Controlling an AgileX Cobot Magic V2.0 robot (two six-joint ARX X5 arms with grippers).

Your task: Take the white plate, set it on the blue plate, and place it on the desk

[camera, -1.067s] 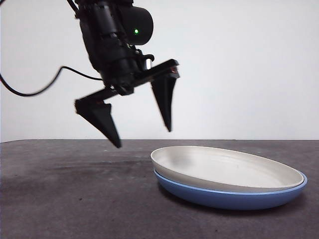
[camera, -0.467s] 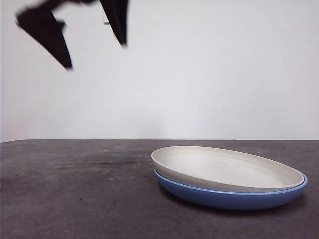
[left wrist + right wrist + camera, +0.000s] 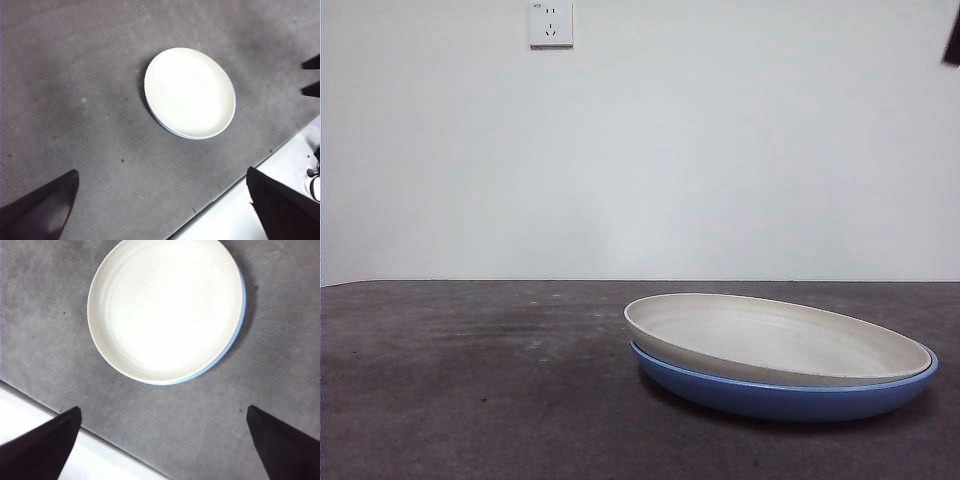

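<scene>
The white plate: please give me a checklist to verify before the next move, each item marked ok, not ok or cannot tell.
1. White plate rests in the blue plate: ok.
2. White plate is centred: not ok; the front view shows it tilted, shifted toward one side.
3. Blue plate sits flat on the desk: ok.
4. Left hand is open, holds nothing, high above the desk: ok.
5. Right hand is open, holds nothing, above the plates: ok.
6. Desk around the plates is free of other things: ok in all three views.
</scene>
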